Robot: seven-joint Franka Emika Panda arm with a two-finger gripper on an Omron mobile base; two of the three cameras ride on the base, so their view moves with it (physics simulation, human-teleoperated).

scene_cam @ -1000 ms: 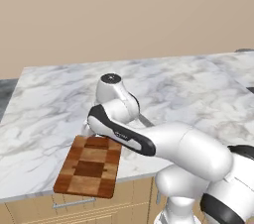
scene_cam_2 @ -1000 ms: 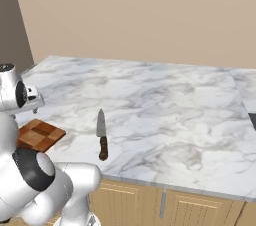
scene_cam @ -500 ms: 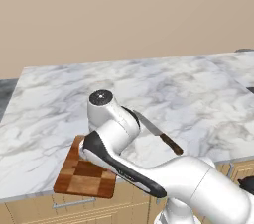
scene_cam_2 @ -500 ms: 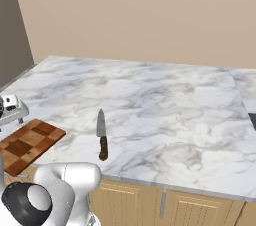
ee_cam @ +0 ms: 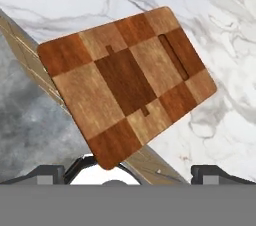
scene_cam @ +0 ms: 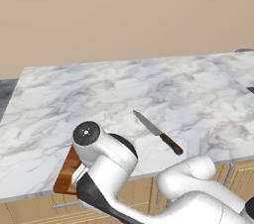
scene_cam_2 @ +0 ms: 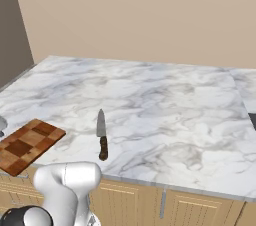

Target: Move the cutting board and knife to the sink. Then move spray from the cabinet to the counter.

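While arm bends low, open hand (ee_cam: 128,170) faces cutting board (ee_cam: 127,83).

No readable text, label or number shows anywhere.

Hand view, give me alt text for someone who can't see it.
A checkered wooden cutting board lies on a white marble counter, one corner hanging past the counter's front edge. The open pincer sits below that corner, its two dark fingertips wide apart, holding nothing.
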